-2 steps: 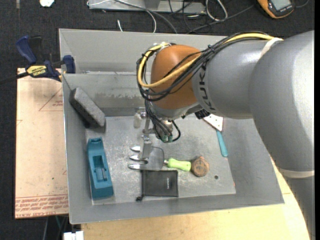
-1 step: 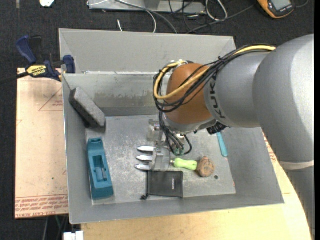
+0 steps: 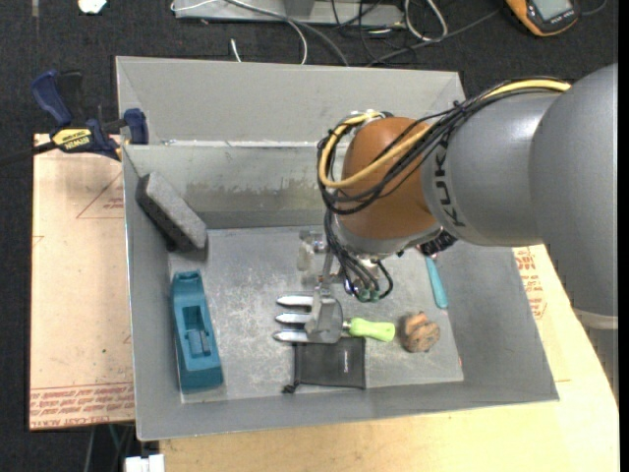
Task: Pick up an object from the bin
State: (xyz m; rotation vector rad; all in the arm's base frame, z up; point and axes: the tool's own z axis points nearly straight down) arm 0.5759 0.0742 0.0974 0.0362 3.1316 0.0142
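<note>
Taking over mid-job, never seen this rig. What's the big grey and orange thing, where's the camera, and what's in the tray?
The camera looks down on a grey metal bin from above, slightly to one side. The big grey shape entering from the right is a robot arm; the orange cover and cables belong to its wrist. Its gripper hangs low near the bin's middle, over a green-handled fork. Beside that lie a flat black pouch, a brown lump and a blue stick. At the left are a blue stapler-like thing and a dark block. Whether anything is gripped, I cannot tell.
</note>
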